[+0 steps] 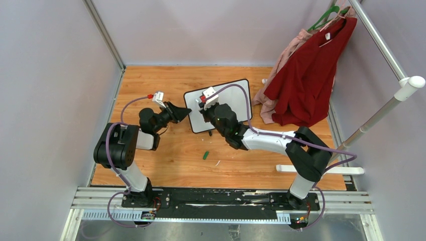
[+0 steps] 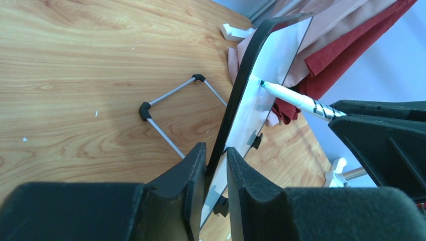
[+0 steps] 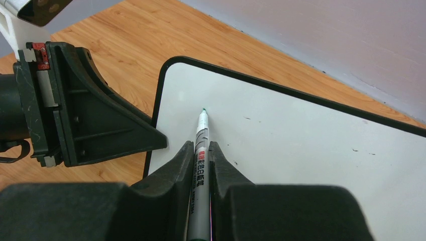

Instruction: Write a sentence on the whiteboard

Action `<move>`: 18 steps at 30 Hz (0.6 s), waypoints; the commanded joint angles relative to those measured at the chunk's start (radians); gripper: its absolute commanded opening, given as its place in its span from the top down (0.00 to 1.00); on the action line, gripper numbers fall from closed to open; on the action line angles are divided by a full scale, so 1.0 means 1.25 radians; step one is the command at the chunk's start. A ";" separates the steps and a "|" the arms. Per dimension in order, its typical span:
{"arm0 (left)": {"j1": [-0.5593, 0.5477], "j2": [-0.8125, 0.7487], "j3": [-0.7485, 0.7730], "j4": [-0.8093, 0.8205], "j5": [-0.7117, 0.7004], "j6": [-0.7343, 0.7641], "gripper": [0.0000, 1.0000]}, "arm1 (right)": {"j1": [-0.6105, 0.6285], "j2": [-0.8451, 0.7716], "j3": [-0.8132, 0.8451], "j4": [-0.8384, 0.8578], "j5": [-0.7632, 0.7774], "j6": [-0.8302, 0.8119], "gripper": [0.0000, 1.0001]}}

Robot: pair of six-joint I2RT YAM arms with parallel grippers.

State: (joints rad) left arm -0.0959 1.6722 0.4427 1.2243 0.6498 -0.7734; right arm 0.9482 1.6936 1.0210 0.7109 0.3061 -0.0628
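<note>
The whiteboard (image 1: 240,95) stands tilted at the middle of the worktop (image 1: 166,80), toward the far side. It is steadied by its wire stand behind and by the left claw (image 2: 216,150), which is clamped on the board's left edge. That pinch covers little of the frame, so I judge that a firm push from the pen could swing the board back or make it slip. The right claw (image 3: 201,145) is closed on the marker (image 3: 202,135), whose green tip meets the board near its far-left corner. No lettering of the sentence shows yet, only faint specks. The round barrel may twist or slide between the flat pads during sideways strokes. Too light a touch would leave gaps in the letters, and starting this close to the left claw leaves little room.

The worktop is warm, grained wood. A soft red garment (image 1: 306,75) hangs in folds at the far right. The board is flat, glossy white, with a thin black frame and rounded corners. Both claws are matt black, hard-looking wedges. The marker is a slim, smooth, pale cylinder with printed text. A small green piece (image 1: 205,155), likely its cap, lies nearer on the wood.
</note>
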 commanded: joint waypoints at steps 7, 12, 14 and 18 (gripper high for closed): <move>-0.004 -0.025 -0.006 0.024 -0.002 0.011 0.74 | -0.014 -0.006 -0.042 0.002 0.029 0.024 1.00; -0.005 -0.027 -0.006 0.024 -0.002 0.010 0.74 | -0.017 -0.020 -0.066 0.004 0.035 0.028 1.00; -0.005 -0.026 -0.007 0.024 -0.003 0.010 0.74 | -0.018 -0.026 -0.071 0.006 0.032 0.031 1.00; -0.004 -0.029 -0.007 0.024 -0.003 0.010 0.74 | -0.019 -0.047 -0.079 0.025 0.016 0.038 1.00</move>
State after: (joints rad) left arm -0.0959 1.6722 0.4427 1.2243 0.6392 -0.7738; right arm 0.9466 1.6768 0.9478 0.7151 0.3077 -0.0364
